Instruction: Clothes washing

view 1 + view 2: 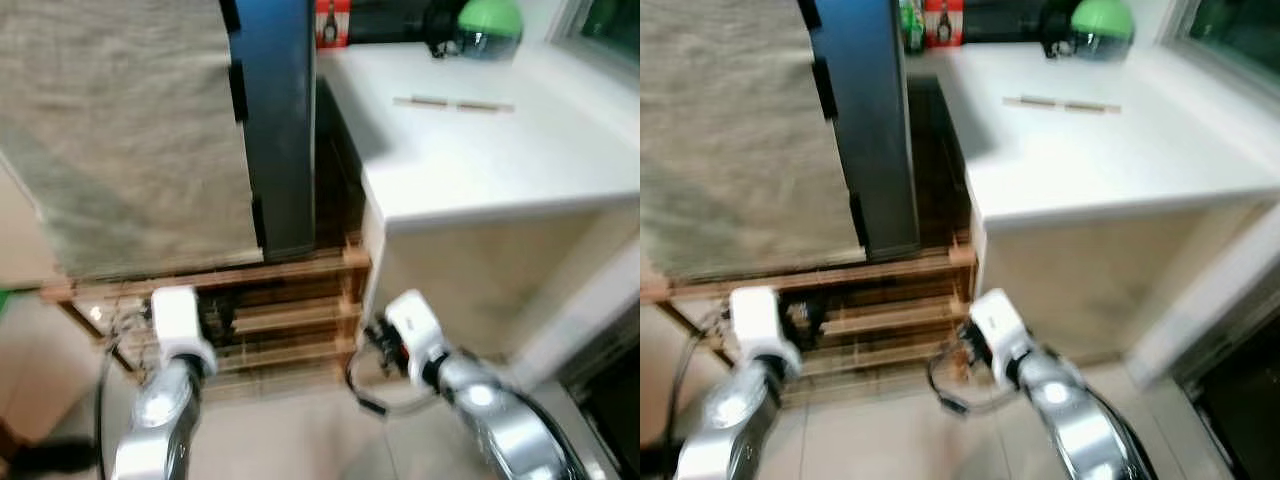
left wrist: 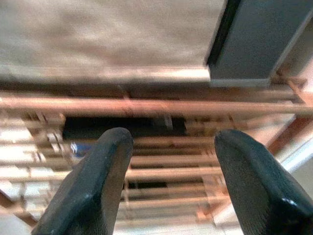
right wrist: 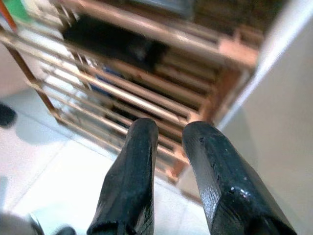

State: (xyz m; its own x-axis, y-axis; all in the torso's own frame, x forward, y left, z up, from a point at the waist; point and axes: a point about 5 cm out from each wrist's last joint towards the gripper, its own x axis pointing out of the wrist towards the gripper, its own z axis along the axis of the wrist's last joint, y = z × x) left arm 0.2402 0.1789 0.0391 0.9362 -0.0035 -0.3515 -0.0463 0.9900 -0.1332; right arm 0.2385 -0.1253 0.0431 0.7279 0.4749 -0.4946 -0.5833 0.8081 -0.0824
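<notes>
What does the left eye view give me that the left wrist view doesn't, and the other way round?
Left eye only: the white counter with a green-topped object at its back, the pale tiled floor, and both arms reaching toward the rack. Left wrist only: the left gripper, fingers spread apart with nothing between them, and a dark item inside the rack. Shared: the wooden slatted rack, the grey cloth and the dark blue panel.

No readable text anywhere. Red box (image 1: pixel 333 22) at upper centre of the left eye view bears markings too blurred to make out; nothing legible elsewhere.
</notes>
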